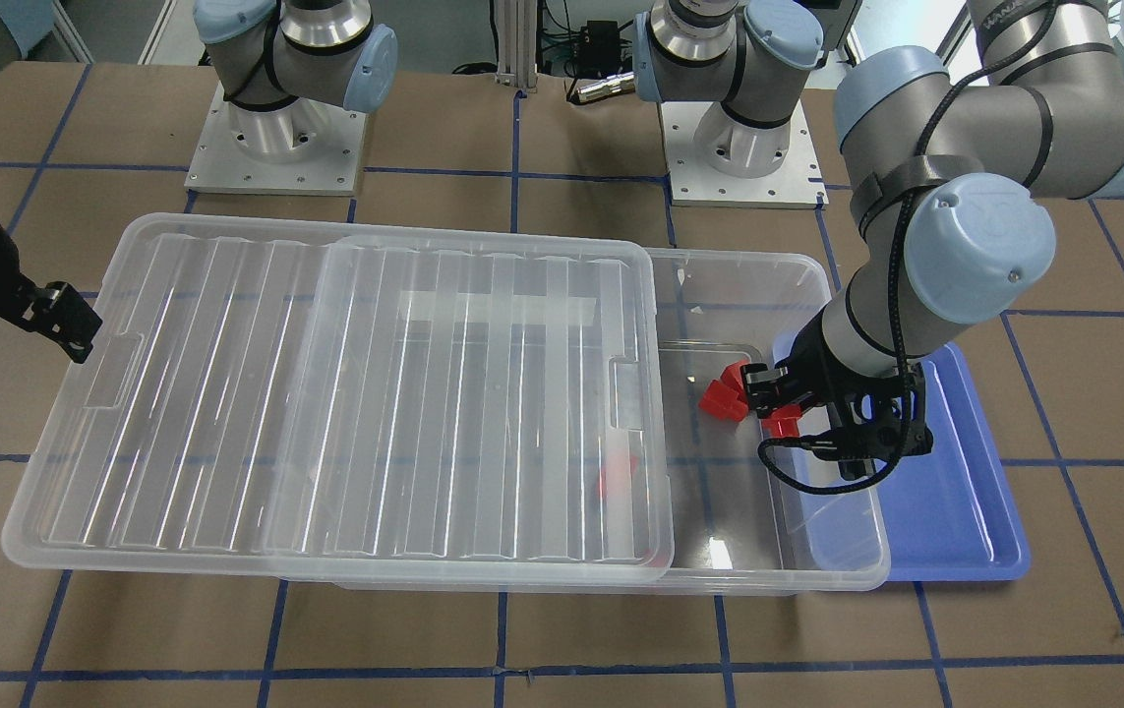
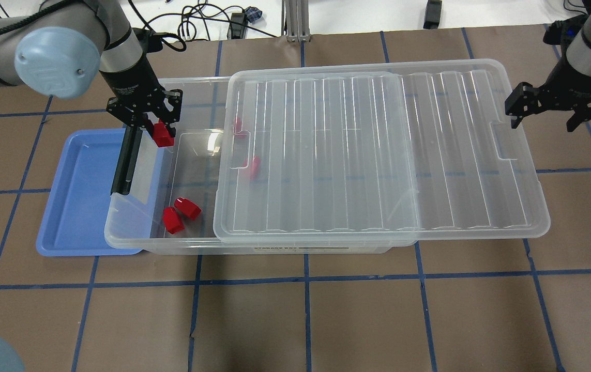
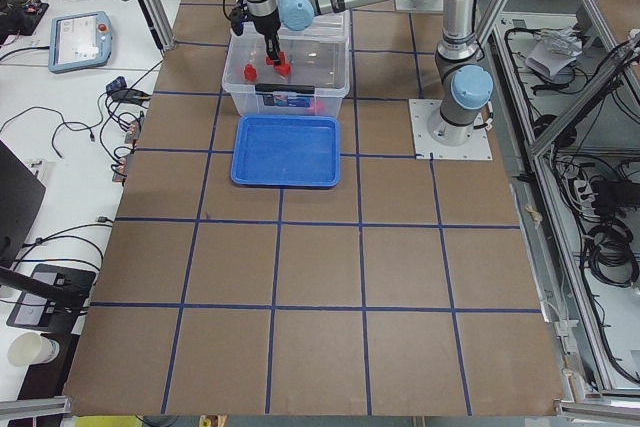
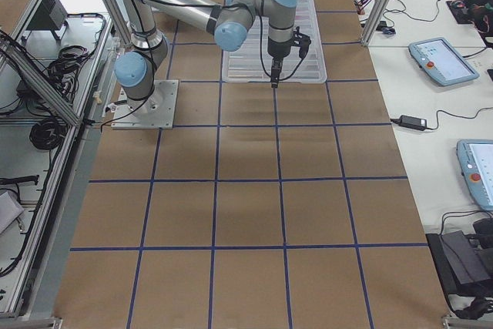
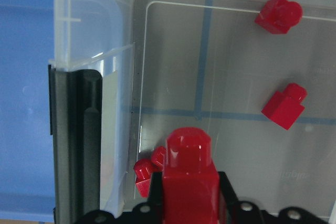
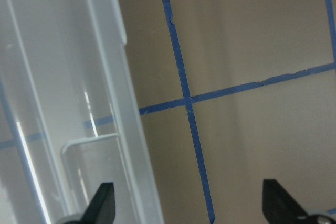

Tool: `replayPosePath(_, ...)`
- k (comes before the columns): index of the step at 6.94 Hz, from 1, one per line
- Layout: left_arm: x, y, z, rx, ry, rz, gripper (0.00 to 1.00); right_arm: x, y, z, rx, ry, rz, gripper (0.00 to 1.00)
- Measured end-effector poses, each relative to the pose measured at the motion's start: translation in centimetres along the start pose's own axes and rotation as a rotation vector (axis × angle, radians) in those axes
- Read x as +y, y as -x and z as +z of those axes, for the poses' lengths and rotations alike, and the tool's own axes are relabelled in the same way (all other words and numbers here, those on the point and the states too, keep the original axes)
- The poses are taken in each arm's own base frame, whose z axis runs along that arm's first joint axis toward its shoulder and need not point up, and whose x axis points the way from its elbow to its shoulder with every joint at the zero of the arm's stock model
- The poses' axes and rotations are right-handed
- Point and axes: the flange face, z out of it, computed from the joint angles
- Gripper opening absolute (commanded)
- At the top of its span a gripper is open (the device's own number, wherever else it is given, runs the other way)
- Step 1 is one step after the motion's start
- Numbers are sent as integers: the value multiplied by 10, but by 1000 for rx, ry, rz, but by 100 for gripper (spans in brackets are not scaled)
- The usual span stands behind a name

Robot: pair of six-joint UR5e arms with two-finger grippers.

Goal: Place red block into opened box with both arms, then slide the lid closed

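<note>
One red block [image 5: 189, 174] is clamped in your left gripper [image 2: 158, 130], over the uncovered left end of the box [image 2: 135, 217]; your right gripper [image 2: 546, 113] hangs spread at the right rim of the lid [image 2: 378, 155].

Front-facing: across the table [image 1: 562, 629], aimed steeply down.
Overhead: high, looking forward and down at the table.
Side views: far off and high, one at each table end.
Left wrist: close above the box [image 5: 92, 24] corner.
Right wrist: close at the lid [image 6: 113, 77] edge.
Shared: box and lid, all exterior views.
</note>
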Motion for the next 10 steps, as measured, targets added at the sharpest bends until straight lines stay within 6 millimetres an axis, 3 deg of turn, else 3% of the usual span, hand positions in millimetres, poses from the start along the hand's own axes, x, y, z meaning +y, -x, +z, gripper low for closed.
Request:
replayPosePath(2, 0, -2, 19, 15, 10, -19, 0, 2, 45, -69, -36, -29, -24, 100)
replayPosePath(4, 3, -4, 39, 20, 13, -21, 0, 24, 112, -110, -55, -49, 14, 100)
replayPosePath(5, 5, -9, 55, 18, -14, -7, 0, 37, 140, -114, -62, -44, 9, 100)
replayPosePath(6, 6, -14, 72, 17, -60, 14, 0, 44, 155, -113, -66, -36, -1, 100)
replayPosePath(9, 4, -15, 115, 12, -123, 81, 0, 48, 163, -108, -70, -28, -13, 100)
replayPosePath(10, 5, -14, 127, 12, -108, 88, 9, 48, 162, -108, -70, -28, -13, 100)
